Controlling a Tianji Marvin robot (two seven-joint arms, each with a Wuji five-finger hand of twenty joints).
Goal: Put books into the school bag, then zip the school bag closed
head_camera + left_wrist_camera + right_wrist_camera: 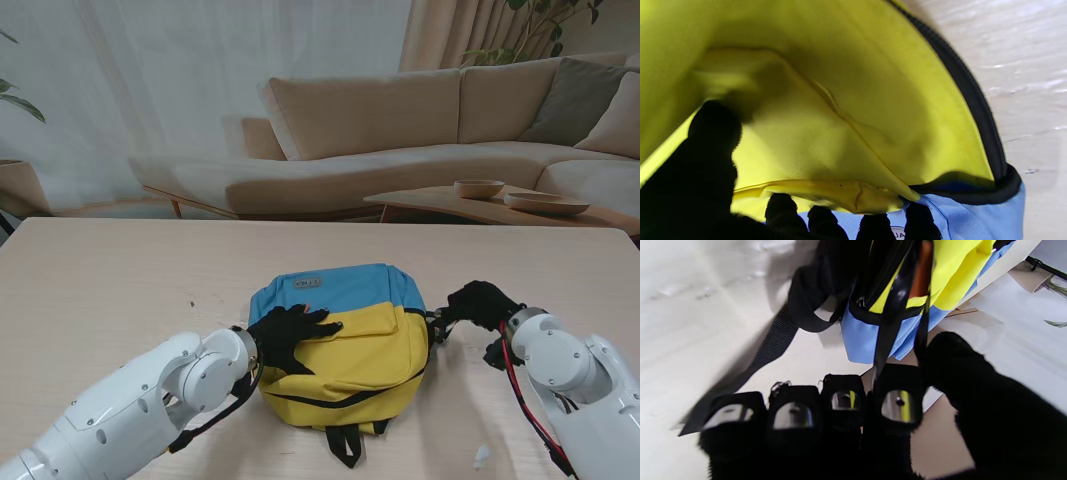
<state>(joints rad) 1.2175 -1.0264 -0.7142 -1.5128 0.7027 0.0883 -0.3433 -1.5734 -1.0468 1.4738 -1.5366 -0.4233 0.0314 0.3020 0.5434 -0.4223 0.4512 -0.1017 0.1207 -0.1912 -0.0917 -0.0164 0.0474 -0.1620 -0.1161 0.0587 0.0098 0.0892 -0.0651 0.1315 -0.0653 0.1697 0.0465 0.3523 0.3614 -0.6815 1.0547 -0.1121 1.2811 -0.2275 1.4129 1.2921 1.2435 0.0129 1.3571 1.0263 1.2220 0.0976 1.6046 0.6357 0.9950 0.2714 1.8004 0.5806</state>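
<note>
The school bag [345, 345], blue on its far part and yellow on the near part, lies in the middle of the table. My left hand [290, 335] rests on its left top. The thumb [713, 133] and fingertips [823, 216] are open over a ridge of yellow fabric by the blue seam. My right hand [480, 303] is at the bag's right side, where thumb [950, 353] and forefinger pinch the black zipper pull strap [888, 330]. An orange-brown edge [923, 270] shows in the bag's [863, 336] opening. No loose books are in view.
The bag's black shoulder straps [345, 445] trail toward me, and one strap [773, 340] lies on the table beside my right hand. A small white scrap [482, 457] lies near my right forearm. Beyond the table are a sofa [400, 130] and a low table with bowls [500, 200].
</note>
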